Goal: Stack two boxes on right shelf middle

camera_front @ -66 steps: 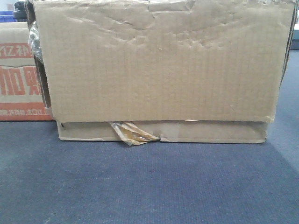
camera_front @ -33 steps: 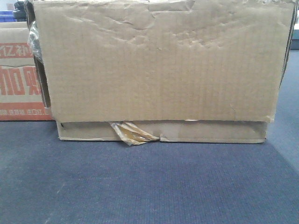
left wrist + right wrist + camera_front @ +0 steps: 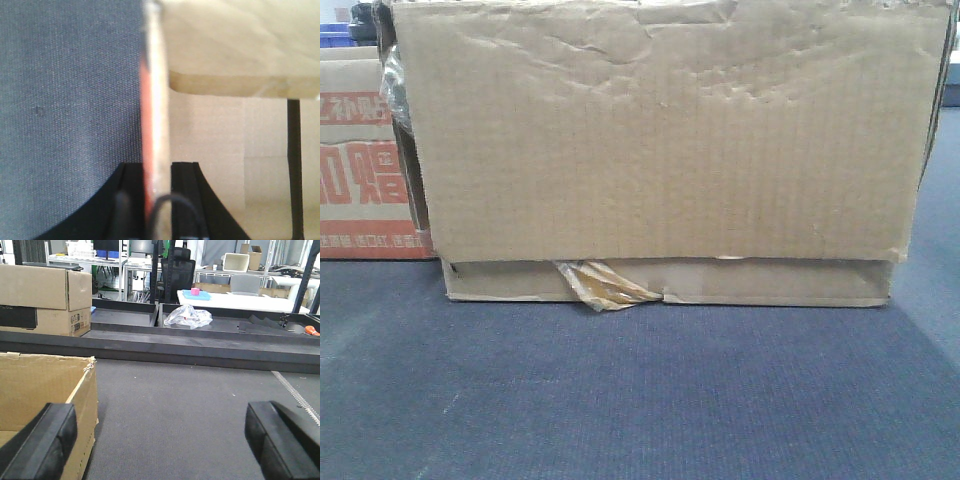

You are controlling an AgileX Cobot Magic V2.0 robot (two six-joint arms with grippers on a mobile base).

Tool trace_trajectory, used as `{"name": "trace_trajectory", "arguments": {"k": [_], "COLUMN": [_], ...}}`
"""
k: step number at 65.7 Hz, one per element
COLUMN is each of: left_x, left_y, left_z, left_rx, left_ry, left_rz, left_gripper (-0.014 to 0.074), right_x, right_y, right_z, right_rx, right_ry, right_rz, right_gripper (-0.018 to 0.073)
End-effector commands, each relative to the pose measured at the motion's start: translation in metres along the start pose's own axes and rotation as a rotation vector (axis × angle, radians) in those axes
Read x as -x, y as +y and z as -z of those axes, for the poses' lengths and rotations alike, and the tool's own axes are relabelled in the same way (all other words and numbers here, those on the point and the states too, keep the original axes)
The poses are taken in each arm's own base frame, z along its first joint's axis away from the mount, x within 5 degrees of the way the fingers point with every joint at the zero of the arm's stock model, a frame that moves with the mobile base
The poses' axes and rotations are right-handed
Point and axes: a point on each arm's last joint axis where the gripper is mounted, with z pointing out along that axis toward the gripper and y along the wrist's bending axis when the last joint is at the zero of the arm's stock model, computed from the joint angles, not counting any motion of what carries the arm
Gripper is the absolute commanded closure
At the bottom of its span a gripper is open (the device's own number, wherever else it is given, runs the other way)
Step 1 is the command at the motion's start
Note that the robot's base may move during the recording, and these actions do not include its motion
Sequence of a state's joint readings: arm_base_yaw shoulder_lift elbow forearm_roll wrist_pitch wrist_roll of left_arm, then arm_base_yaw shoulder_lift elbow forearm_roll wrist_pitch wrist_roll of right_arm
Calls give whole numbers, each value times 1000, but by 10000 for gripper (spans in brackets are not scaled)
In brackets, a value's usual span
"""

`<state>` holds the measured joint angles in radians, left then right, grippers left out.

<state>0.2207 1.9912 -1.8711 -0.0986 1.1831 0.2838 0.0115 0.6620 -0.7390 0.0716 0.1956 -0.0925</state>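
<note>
Brown corrugated board fills the front view. One open box (image 3: pixel 770 282), its flap hanging down over its front, rests on a blue-grey mat (image 3: pixel 640 400). No steel shelf can be identified in any view, so you cannot confirm placement on its middle level from here.

The left fingers (image 3: pixel 187 185) stand narrow, one on each side of a thin wall of the printed carton (image 3: pixel 365 170), and appear clamped on it. The right fingers (image 3: pixel 47 440) stand wide and hold nothing.

Step in hand, as judged: no stack is built, and the printed carton at the open box's 9 o'clock side is being handled.
- Draw that thin wall along its own plane and slowly, since it will likely buckle or tear if twisted.
- Keep it off the open box. The box's flap hangs down over its front.
- Keep the right fingers clear of the open carton (image 3: pixel 45 385) at their 9 o'clock.

Count:
- Plain open box: one.
- Printed carton: one.
- Torn tape strip (image 3: pixel 600 285): one, at 6 o'clock on the open box.
- Right wrist view: one open carton, two stacked closed cartons (image 3: pixel 40 300) at 10 o'clock, and one plastic bag (image 3: pixel 188 316) on the dark bench (image 3: pixel 200 345) at 12 o'clock.
</note>
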Motion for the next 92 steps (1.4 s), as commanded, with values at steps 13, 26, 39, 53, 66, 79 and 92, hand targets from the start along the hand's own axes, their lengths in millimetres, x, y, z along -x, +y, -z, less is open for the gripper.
{"name": "trace_trajectory", "arguments": {"k": [13, 26, 39, 53, 66, 79, 92], "left_x": [0, -10, -29, -43, -40, -29, -13], "left_y": [-5, -14, -26, -62, -118, -172, -219], "left_z": [58, 122, 205, 280, 304, 284, 235], "left_rx": [29, 66, 115, 28, -201, -345, -369], "left_ry": [-132, -286, -574, -829, -945, -881, -704], "left_rz": [-11, 11, 65, 54, -44, -85, -105], "left_gripper": [708, 708, 708, 708, 708, 708, 708], "right_x": [3, 3, 2, 2, 1, 1, 1], "right_y": [0, 0, 0, 0, 0, 0, 0], "right_z": [-1, -1, -1, -1, -1, -1, -1], "right_rx": [-3, -3, -2, -2, -1, -1, -1], "right_ry": [-16, -16, -8, -8, 0, 5, 5], "right_rz": [14, 14, 14, 14, 14, 14, 14], "right_gripper": [-10, -10, -10, -10, -10, -10, -10]}}
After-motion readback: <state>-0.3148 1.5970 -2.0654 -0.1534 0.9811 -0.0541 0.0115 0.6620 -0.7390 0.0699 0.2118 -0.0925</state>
